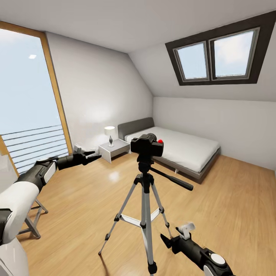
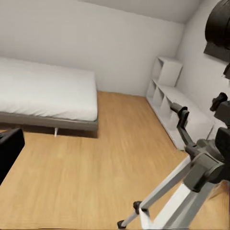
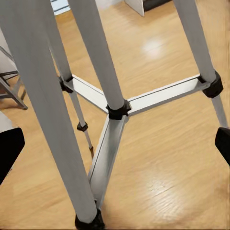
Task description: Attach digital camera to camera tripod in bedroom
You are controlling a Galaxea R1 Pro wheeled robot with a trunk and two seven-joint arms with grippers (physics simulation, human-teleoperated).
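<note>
Small black boxy digital camera (image 1: 147, 145) sits atop silver-legged camera tripod (image 1: 145, 207). Left gripper (image 1: 91, 155) fingers wide apart, empty; right gripper (image 1: 168, 242) beside tripod leg, opening unclear. Risk: bumping leg, toppling tripod.

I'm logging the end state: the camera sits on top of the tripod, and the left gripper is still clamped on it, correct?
Not quite. The digital camera does sit on the camera tripod, but the head view shows the left gripper off to the side, apart from it, holding nothing.
</note>
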